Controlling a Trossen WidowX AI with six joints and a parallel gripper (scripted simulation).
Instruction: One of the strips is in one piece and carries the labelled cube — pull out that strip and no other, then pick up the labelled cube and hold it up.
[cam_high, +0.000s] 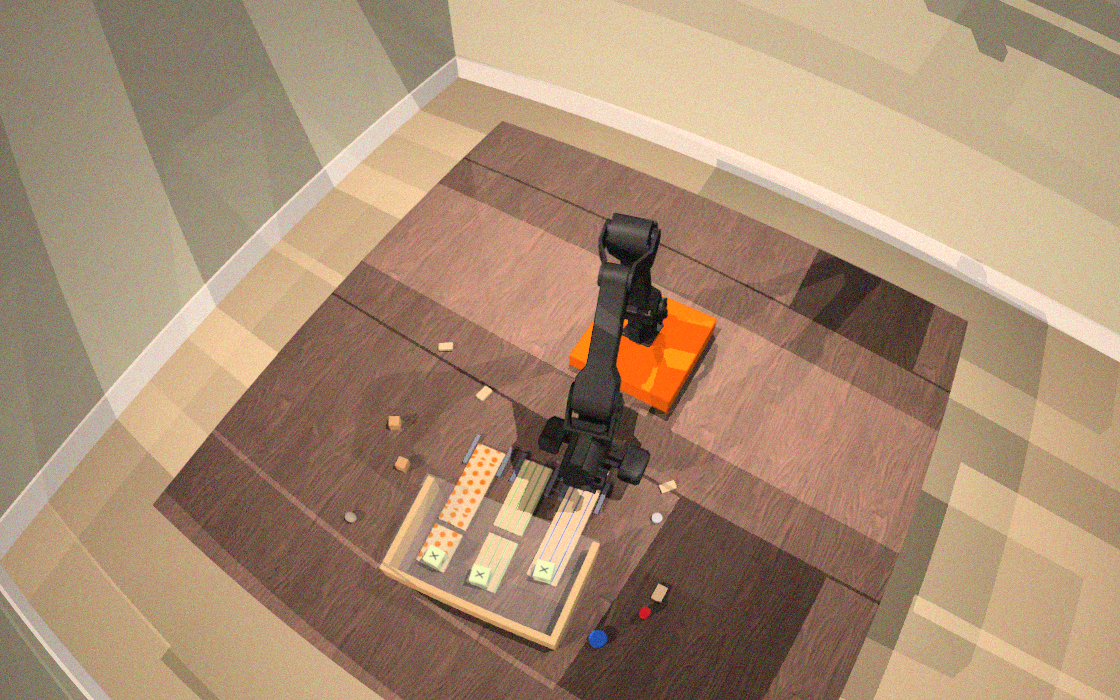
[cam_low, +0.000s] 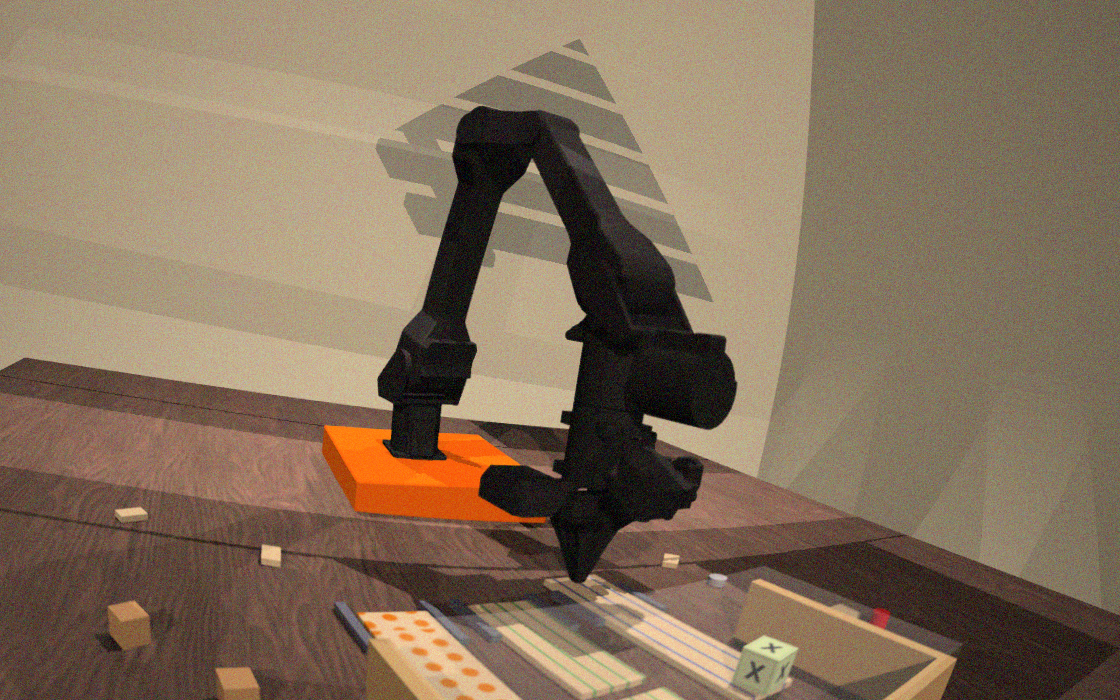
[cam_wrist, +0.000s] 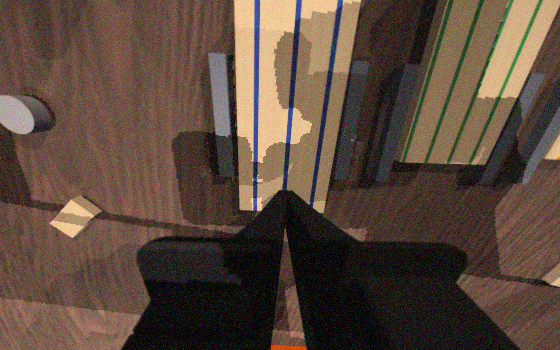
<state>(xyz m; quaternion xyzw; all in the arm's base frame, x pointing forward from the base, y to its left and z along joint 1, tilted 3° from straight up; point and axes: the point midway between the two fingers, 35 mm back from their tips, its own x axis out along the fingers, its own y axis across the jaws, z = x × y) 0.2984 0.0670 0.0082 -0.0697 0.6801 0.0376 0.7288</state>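
Observation:
My gripper is shut and empty. Its tips are over the near end of the blue-lined strip; I cannot tell if they touch it. This strip looks unbroken, and a pale green cube marked X sits on its far end. The green-lined strip is in two pieces with a gap; a cube sits on its far piece. The orange-dotted strip is also split, with a cube on its far piece.
A wooden-walled case with a clear cover surrounds the strips' far parts. Blue-grey rails flank their near ends. Beside it lie a blue disc, a red piece, a white disc and several small wooden blocks.

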